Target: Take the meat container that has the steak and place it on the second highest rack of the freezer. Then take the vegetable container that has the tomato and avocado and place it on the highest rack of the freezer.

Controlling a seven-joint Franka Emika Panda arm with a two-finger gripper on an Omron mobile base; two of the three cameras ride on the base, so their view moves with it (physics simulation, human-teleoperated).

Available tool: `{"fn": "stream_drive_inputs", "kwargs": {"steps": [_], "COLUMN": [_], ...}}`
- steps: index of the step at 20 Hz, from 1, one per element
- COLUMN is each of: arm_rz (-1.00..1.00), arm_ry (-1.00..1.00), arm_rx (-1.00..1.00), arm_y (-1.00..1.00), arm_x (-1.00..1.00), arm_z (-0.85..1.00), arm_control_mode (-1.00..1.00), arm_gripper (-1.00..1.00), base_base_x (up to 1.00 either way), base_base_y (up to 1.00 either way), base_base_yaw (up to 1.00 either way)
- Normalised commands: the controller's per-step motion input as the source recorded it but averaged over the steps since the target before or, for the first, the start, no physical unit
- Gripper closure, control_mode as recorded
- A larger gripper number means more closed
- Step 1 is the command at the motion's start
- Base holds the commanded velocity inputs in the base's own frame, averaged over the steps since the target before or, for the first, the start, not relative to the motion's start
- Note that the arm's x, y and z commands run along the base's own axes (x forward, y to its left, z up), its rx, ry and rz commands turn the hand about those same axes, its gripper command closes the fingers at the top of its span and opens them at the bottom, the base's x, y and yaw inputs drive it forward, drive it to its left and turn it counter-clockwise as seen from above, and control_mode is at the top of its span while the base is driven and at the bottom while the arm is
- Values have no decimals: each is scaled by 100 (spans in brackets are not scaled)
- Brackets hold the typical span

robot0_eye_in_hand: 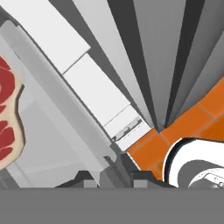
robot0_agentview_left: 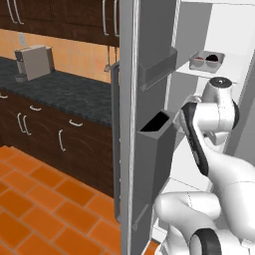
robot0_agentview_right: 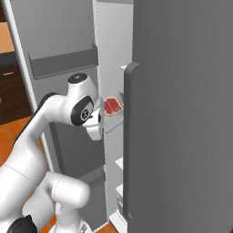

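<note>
The meat container (robot0_eye_in_hand: 52,109) is a grey tray holding the steak (robot0_eye_in_hand: 9,113), a tan lump with a red streaked face. In the hand view my gripper (robot0_eye_in_hand: 111,175) is shut on the tray's rim, which runs down between the fingertips (robot0_eye_in_hand: 85,178). From the right base view the steak (robot0_agentview_right: 113,105) shows just beyond my hand, inside the open freezer (robot0_agentview_right: 113,45). The vegetable container (robot0_agentview_left: 206,61), with the dark-red tomato (robot0_agentview_left: 199,60) and blackish avocado (robot0_agentview_left: 212,58), rests on a white shelf (robot0_agentview_left: 191,73) high in the freezer. Which rack that is I cannot tell.
Grey door bins (robot0_agentview_left: 158,67) (robot0_agentview_left: 155,127) hang close to the arm's left. The other freezer door with its bar handle (robot0_agentview_right: 131,136) stands close on the right. A dark counter (robot0_agentview_left: 64,92) with a beige appliance (robot0_agentview_left: 32,62) lies left, above the orange tile floor (robot0_agentview_left: 40,209).
</note>
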Motion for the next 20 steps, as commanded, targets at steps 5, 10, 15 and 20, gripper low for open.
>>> {"fn": "stream_drive_inputs", "kwargs": {"steps": [5,10,15,20], "arm_rz": [-12,-3,0,0], "arm_ry": [-6,0,1,0], "arm_rx": [0,0,3,3], "arm_y": [-11,-29,-20,-33], "arm_x": [28,47,74,18], "arm_z": [0,-14,-43,-27], "arm_control_mode": [-100,-100,-100,-100], "arm_gripper": [100,100,100,100], "base_base_x": [0,0,0,0], "base_base_y": [0,0,0,0], "base_base_yaw": [0,0,0,0]}}
